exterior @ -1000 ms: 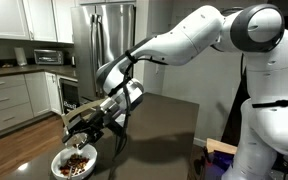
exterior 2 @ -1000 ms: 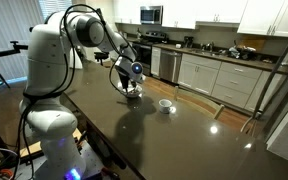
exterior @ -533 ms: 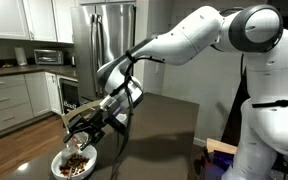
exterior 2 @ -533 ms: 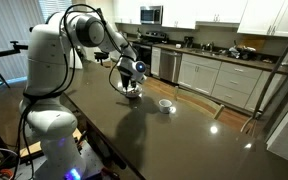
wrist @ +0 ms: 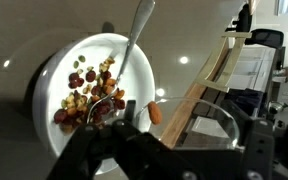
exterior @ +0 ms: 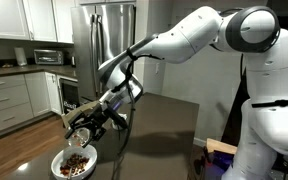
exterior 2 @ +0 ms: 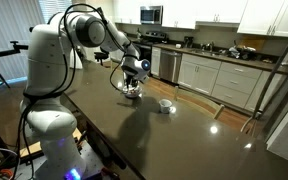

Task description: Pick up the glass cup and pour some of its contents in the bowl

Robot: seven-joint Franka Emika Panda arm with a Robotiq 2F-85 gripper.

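A white robot arm stretches out from its tall base, elbow raised and forearm sloping down, so that its dark gripper [exterior: 84, 128] hangs tilted just above the bowl [exterior: 62, 168]. The bowl is wide, shallow and white, with brown and reddish pieces [wrist: 84, 95] in it. A metal spoon [wrist: 134, 45] rests in it with its handle leaning out over the rim. The pincer looks clenched around the glass cup [exterior: 80, 135], which is held tipped over the bowl. The hold is hard to confirm, because the clear glass shows in the wrist view only as a faint curved outline [wrist: 224, 118] beside the bowl. An orange-brown almond shows inside the cup's outline in the wrist view. The gripper's black body fills the bottom of the wrist view and hides the near side of the bowl. In an exterior view the bowl [exterior 2: 132, 96] is small and partly covered by the gripper above it. A small white cup [exterior 2: 165, 104] stands near the bowl, apart from it. The bowl sits toward one end of the long dark table [exterior 2: 184, 140], near its edge, with broad bare tabletop stretching away from it.
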